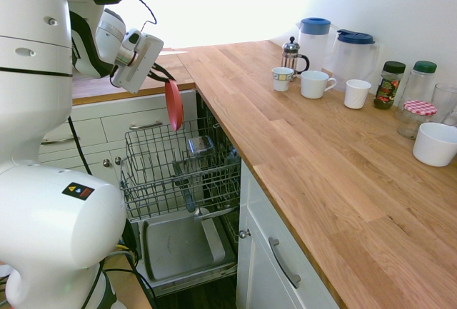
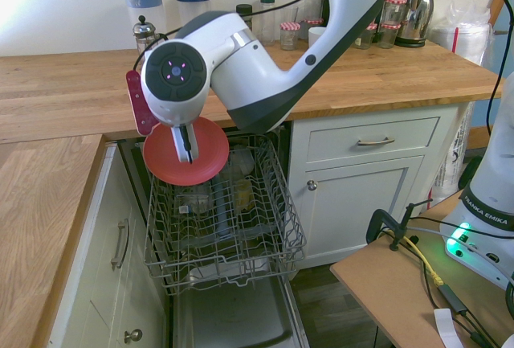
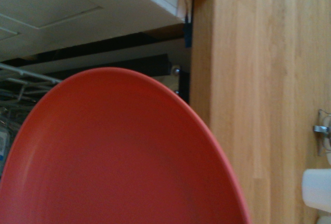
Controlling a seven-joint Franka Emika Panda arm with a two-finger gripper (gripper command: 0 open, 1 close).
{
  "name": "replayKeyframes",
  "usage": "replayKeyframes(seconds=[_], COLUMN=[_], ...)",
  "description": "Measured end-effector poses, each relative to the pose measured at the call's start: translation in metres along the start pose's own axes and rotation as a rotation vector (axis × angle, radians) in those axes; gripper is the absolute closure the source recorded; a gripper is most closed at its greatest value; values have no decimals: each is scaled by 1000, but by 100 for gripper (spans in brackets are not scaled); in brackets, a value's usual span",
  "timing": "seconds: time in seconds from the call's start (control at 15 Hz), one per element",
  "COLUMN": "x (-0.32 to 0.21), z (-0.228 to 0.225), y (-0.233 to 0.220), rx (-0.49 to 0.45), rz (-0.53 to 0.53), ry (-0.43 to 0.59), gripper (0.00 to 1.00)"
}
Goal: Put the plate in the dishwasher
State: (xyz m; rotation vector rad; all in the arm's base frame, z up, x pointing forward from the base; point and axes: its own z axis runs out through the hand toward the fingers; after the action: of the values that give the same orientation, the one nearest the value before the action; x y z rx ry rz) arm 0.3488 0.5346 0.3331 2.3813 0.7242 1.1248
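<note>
Right now the pink-red plate (image 1: 173, 104) is hanging from the hand (image 1: 168, 78), pinched shut on its rim, and it is tilting almost on edge just over the dishwasher's wire rack (image 1: 158, 160). From the first side it is showing as a thin sliver, its long line running down from the fingers towards the rack; from across the room its round face is opening out to the viewer. So the free lower edge is lying beneath the hand, above the rack's back end, close by the edge of the wooden surface (image 2: 68, 91). That downward line is what the next move is turning on, I'd say: the plate is wanting to go down edge first between the wires, clear of that wooden edge. A small clear container (image 1: 201, 145) is sitting in the rack, and could get in its way.
</note>
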Motion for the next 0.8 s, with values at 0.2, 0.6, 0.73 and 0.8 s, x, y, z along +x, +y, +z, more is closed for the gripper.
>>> replayKeyframes(seconds=[0.2,0.6,0.73,0.8], x=[-16,-39,-41,-42], z=[9,18,24,29], y=[-22,-54,-61,-63], rx=[10,-19,-26,-32], rz=[31,107,127,138], ry=[2,-1,-3,-4], gripper=[100,100,100,100])
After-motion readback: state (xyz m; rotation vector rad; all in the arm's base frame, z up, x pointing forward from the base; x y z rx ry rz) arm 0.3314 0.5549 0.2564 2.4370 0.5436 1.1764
